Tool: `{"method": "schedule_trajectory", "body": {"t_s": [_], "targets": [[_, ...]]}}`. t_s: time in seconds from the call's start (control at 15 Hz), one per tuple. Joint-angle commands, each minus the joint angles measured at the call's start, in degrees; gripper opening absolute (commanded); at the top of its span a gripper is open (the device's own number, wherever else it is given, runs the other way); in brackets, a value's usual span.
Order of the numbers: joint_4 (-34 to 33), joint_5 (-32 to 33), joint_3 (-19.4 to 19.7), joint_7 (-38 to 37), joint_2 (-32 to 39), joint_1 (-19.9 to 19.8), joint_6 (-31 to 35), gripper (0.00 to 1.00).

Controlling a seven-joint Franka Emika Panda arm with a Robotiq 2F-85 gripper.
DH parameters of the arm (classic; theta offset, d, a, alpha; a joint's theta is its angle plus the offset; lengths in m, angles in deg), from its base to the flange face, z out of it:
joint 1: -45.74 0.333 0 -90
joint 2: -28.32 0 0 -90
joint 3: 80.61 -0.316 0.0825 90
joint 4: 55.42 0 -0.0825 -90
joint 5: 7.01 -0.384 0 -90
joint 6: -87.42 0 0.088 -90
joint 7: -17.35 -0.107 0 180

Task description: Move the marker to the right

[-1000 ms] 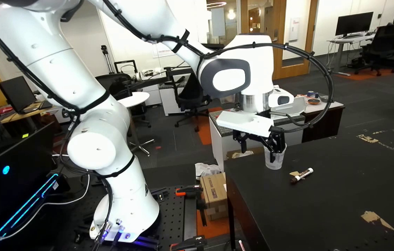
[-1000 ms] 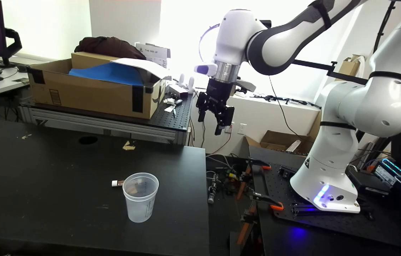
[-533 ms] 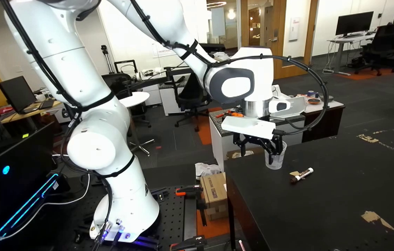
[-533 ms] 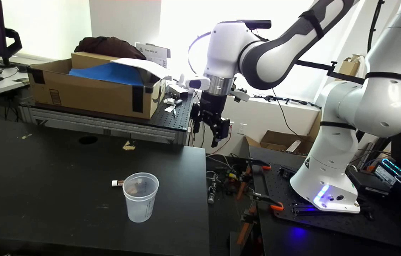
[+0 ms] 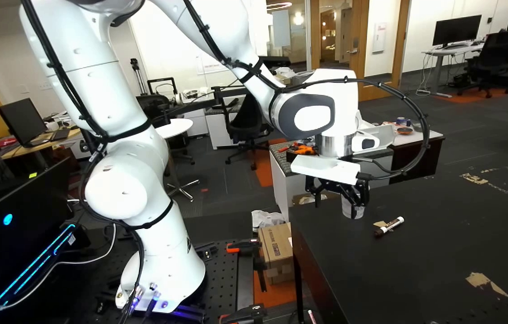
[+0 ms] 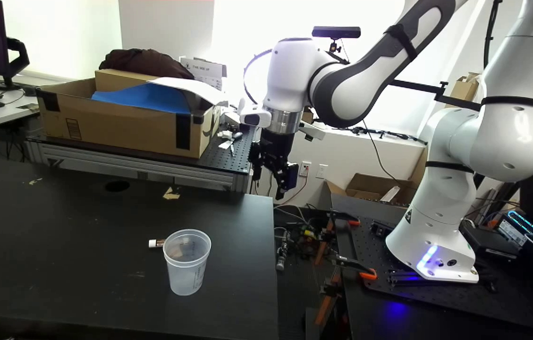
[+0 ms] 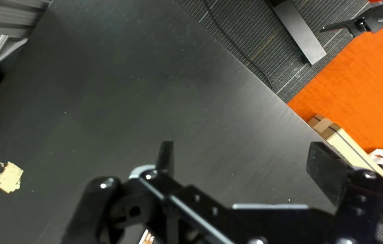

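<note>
"Where's the marker (image 5: 389,227)?"

"Lying flat on the desk (image 5: 420,270), near the plastic cup (image 6: 187,276) but not touching it. The dark end (image 5: 379,233) is the one closer to the cup."

"Can you see all of it?"

"In an exterior view, yes. In an exterior view the cup also covers most of it, so only the white end (image 6: 153,243) sticks out past the cup's left edge."

"How does the cup stand?"

"Upright, mouth up."

"And the hand (image 7: 242,149)? It looks right up against the cup to me."

"Only along the line of sight, where a finger crosses in front of the cup. In an exterior view the hand (image 6: 267,186) hangs in the air, well apart from the cup, up and to its right. The fingers (image 7: 167,157) are spread wide, and the wrist view shows bare desk in the gap."

"Anything else around the cup?"

"A tan patch (image 5: 378,223) near it, right at the marker; whether the two overlap, I can't tell. Well behind the cup, a big cardboard box (image 6: 124,125) sits on a separate bench (image 6: 226,161)."
</note>
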State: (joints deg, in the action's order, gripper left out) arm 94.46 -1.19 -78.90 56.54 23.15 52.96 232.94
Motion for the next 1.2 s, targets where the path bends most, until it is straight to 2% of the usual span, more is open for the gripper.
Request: {"method": "schedule_trajectory", "body": {"t_s": [0.0, 0.6, 1.13], "targets": [[0.31, 0.03, -0.44, 2.0, -0.27, -1.61, 1.41, 1.0], [-3.01, -17.47, -1.06, 21.08, 3.92, -0.24, 6.27, 1.0], [-9.31, -18.9, -5.61, 21.65, 12.68, -2.17, 6.74, 1.0]]}}
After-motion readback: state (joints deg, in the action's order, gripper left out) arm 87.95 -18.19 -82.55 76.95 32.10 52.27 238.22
